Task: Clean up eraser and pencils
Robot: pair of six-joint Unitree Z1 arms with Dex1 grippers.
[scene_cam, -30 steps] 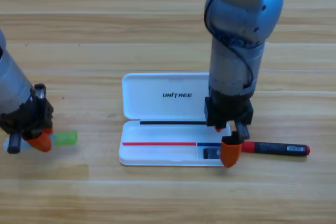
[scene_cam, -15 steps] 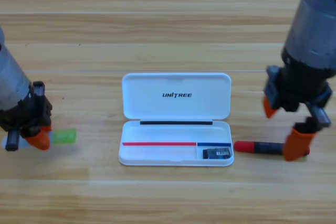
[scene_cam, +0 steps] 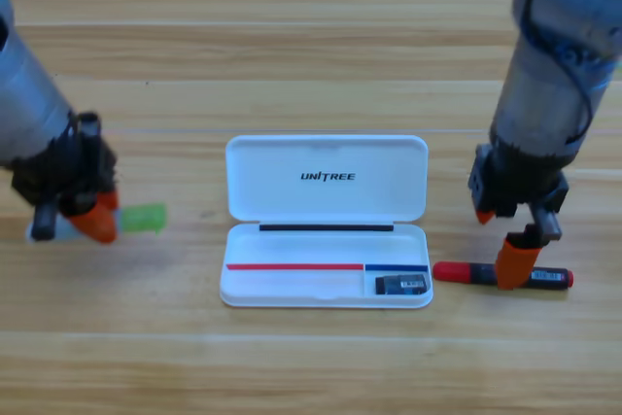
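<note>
- The wooden table [scene_cam: 292, 26] holds an open white case [scene_cam: 326, 182], lid lying back.
- The right gripper [scene_cam: 498, 240] stands over the black, red-capped pencil [scene_cam: 466, 272], just right of the case, jaws apart and astride it.
- The left gripper [scene_cam: 92, 216], left of the case, is clamped on the pale, green-ended pencil [scene_cam: 144, 218].
- The eraser [scene_cam: 402, 285] lies in the case's lower right compartment.

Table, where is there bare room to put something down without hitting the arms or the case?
Bare wood runs along the near edge below the white case, and between the case and the left gripper with its green-ended pen. It is crowded right of the case, where the right gripper hangs over the red-capped pen. The eraser lies in the case.
</note>
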